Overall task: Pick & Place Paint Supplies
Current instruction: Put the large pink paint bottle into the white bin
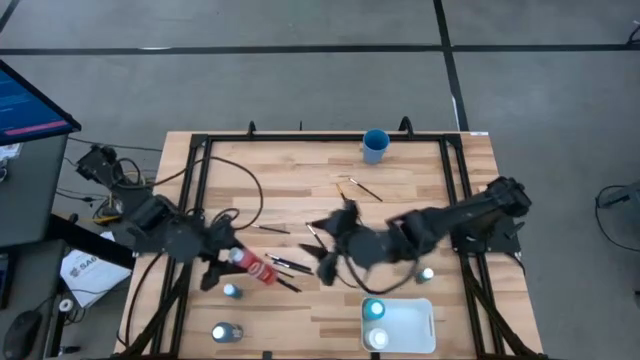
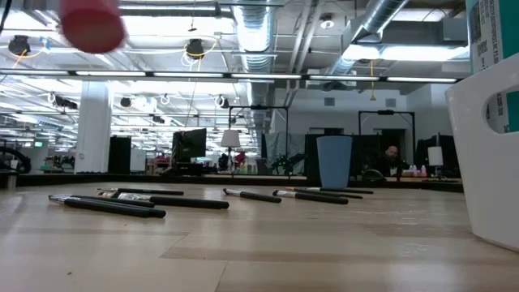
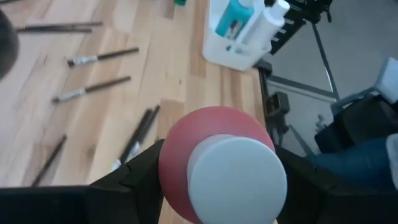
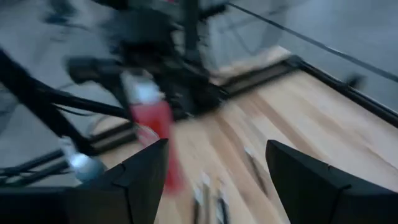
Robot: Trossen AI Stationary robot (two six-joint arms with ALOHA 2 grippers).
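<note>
Left wrist view: the red paint bottle (image 3: 214,162), pale cap toward the lens, sits clamped between the two dark fingers of the left end effector (image 3: 217,180), raised above the counter (image 3: 186,81) so that it can be carried without dragging across the loose paintbrushes (image 3: 102,57) lying on the wood beneath. In the high view the same bottle appears at lower left of centre, lying roughly level in the grasp and pointing toward the lower right, which suggests transport toward the white tray (image 1: 412,325) at the lower right of the frame. That tray already holds two bottles (image 1: 375,310), so it probably serves as the collecting point. Two further bottles (image 1: 231,291) stand at lower left, and another stands just above and to the right of the tray. More brushes are scattered about mid-frame, none yet gathered. The blue cup (image 1: 375,146) stands alone at upper centre, well apart, perhaps meant for brushes. The right end effector (image 1: 335,248) hovers at mid-frame above the brushes, fingers spread wide and grasping nothing, apparently about to take the red bottle.
</note>
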